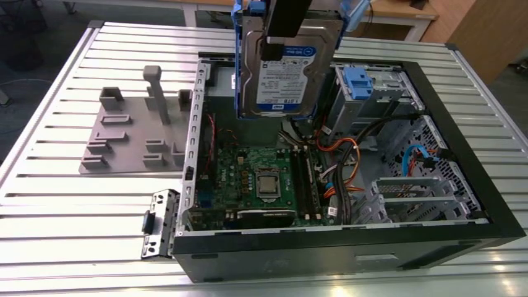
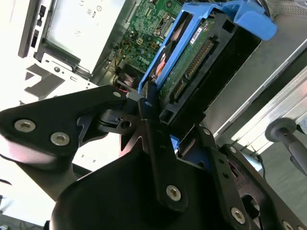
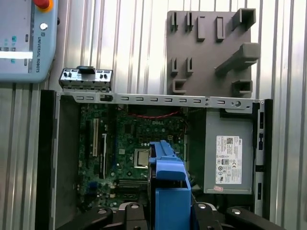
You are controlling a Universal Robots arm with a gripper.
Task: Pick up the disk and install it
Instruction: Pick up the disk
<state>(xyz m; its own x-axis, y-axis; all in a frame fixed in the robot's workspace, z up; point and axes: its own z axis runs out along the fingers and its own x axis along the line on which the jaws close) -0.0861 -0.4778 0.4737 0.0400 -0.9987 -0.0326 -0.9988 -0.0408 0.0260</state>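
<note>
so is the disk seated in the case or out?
Out. The disk is held on edge by the gripper, shut on it, above the open case and its motherboard, not in any bay.

We see the disk (image 1: 285,62) lifted clear and standing on edge above the far part of the open computer case (image 1: 330,257). In the exterior view its silver face with the blue-and-white label turns toward the near side, and a bright blue carrier frames it. In the second wrist view its green circuit-board side shows.
</note>
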